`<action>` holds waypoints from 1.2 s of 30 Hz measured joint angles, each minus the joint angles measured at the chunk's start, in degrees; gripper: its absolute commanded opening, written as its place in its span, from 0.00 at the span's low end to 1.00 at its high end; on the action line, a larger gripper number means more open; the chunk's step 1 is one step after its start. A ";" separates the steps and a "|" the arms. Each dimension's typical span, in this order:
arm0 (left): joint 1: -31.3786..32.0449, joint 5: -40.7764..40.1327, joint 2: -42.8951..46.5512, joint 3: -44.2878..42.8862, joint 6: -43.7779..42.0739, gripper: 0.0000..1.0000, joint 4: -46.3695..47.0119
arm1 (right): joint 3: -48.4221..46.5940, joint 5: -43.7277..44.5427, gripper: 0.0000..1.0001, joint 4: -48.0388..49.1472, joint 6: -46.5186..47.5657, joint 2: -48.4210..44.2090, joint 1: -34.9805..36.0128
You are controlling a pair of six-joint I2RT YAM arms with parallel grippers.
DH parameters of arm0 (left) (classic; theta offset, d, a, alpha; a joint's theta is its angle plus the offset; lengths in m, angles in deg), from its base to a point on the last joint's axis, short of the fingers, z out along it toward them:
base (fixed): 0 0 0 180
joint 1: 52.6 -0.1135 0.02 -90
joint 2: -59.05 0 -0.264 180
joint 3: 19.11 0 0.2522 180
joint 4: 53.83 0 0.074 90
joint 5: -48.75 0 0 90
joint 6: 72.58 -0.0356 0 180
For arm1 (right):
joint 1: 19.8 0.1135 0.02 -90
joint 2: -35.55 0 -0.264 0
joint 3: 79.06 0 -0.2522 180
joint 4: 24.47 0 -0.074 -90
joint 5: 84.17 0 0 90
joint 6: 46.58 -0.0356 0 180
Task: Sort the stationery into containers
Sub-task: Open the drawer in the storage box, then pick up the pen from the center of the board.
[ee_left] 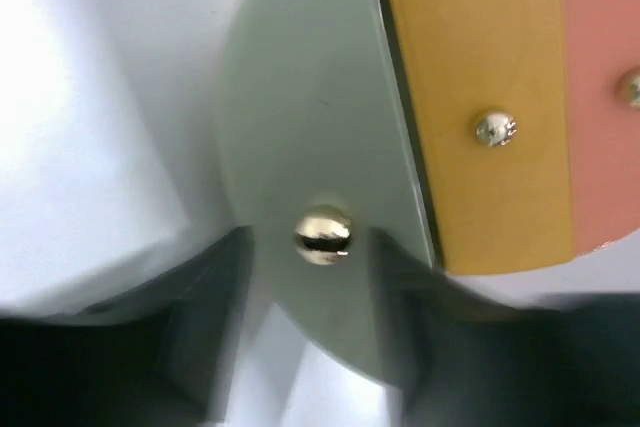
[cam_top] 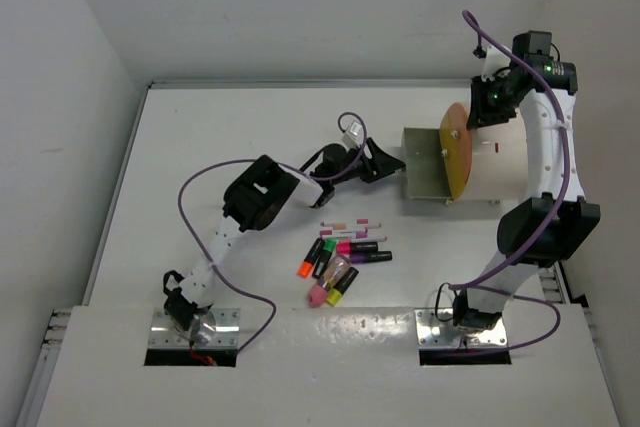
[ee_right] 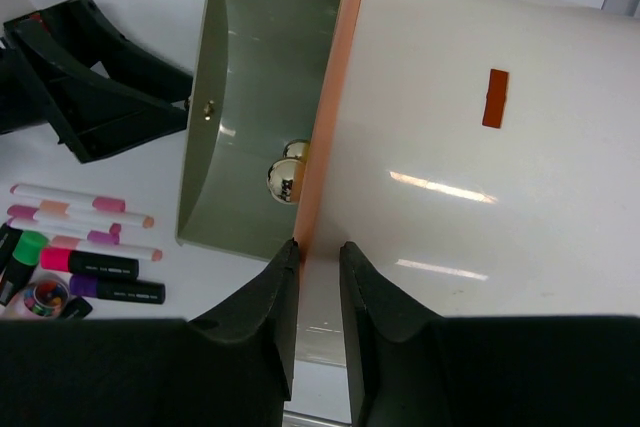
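The container is a cream-white drum (cam_top: 495,162) lying on its side, with an orange end face (cam_top: 455,152). An olive drawer (cam_top: 420,162) stands pulled out of that face. My left gripper (cam_top: 385,162) is at the drawer's front. In the left wrist view its fingers (ee_left: 205,327) stand open on either side of a small brass knob (ee_left: 322,235), clear of it. My right gripper (ee_right: 319,247) sits on top of the drum, pinched narrowly on the rim where the orange face (ee_right: 325,127) meets the cream wall. The stationery lies loose on the table: thin white pens (cam_top: 352,222) and chunky highlighters (cam_top: 340,262).
Shiny ball knobs (ee_right: 288,179) stick out of the orange face inside the drawer's gap. The table's raised back edge (cam_top: 300,83) runs behind the drum. The stationery lies between the two arm bases (cam_top: 195,327), in front of the drawer.
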 measured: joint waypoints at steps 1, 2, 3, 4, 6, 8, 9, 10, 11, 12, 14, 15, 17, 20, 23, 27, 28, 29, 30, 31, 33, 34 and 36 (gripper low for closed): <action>0.00 -0.07 0.00 0.17 0.20 0.79 -0.13 | 0.00 0.00 0.22 0.00 0.00 0.00 0.00; 0.00 -0.13 0.00 0.44 0.44 0.92 -0.35 | 0.00 0.00 0.22 0.00 0.00 0.00 0.00; 0.00 -0.15 0.00 0.74 1.09 0.98 0.81 | 0.00 0.00 0.22 0.00 0.00 0.00 0.00; -0.02 -0.39 0.55 0.85 0.70 1.00 0.74 | 0.00 0.02 0.22 0.02 0.00 0.00 0.00; -0.15 -0.61 1.40 1.60 0.57 1.00 0.55 | 0.00 0.02 0.23 0.02 0.00 0.00 0.00; -0.33 -0.85 2.51 3.45 0.37 1.00 0.31 | 0.00 0.00 0.23 0.02 -0.02 0.00 0.00; -0.50 -0.96 3.19 4.68 0.28 1.00 0.22 | 0.00 0.00 0.25 0.02 -0.04 0.00 0.00; -0.74 -0.96 4.17 6.01 0.02 1.00 -0.02 | 0.00 0.02 0.26 0.02 -0.07 0.00 0.00; -1.09 -0.94 5.29 7.52 -0.44 1.00 -0.39 | 0.00 0.07 0.29 0.04 -0.07 0.00 0.00; -1.55 -0.87 6.69 9.14 -0.92 1.00 -0.85 | -0.02 0.11 0.32 0.07 -0.09 0.02 0.00; -2.73 -0.48 9.68 11.89 -2.60 1.00 -2.73 | -0.17 0.31 0.52 0.04 -0.11 0.02 0.00; -3.32 -0.04 11.08 12.50 -3.65 1.00 -4.35 | -0.31 0.57 0.58 0.09 -0.15 0.02 0.00; -4.81 1.27 14.51 12.79 -7.32 1.00 -9.31 | -0.59 0.79 0.68 0.04 -0.15 0.02 0.00; -6.91 2.80 20.48 12.26 -14.71 1.00 -19.21 | -0.94 1.20 0.70 -0.39 -0.22 0.02 0.00; -8.63 2.78 25.79 10.45 -23.96 1.00 -30.38 | -1.51 1.57 0.71 -1.44 -0.33 0.02 0.00; -10.23 0.90 32.98 8.76 -38.93 1.00 -47.32 | -2.86 1.49 0.71 -2.64 -0.28 -0.26 0.00; -10.54 0.39 34.29 8.37 -42.03 1.00 -50.80 | -2.97 1.42 0.71 -2.64 -0.13 -0.48 0.00; -10.99 -0.35 35.74 7.91 -45.33 1.00 -54.58 | -3.02 0.85 0.71 -2.69 0.39 -1.03 0.04; -11.37 -0.81 37.29 7.80 -48.43 1.00 -57.86 | -3.02 0.20 0.71 -2.78 1.22 -1.77 0.07; -11.80 -0.92 38.84 7.80 -51.21 1.00 -61.02 | -2.99 -0.42 0.70 -2.95 2.16 -2.60 0.13; -13.33 -0.35 42.49 8.92 -55.39 0.99 -65.44 | -2.34 -2.49 0.68 -3.08 4.22 -5.51 0.44; -14.78 1.07 44.68 9.99 -57.24 0.98 -67.32 | -1.46 -3.56 0.67 -2.91 5.75 -7.65 0.90; -17.79 3.06 48.65 11.91 -60.02 0.90 -70.95 | 0.44 -5.70 0.66 -3.08 8.76 -12.35 2.34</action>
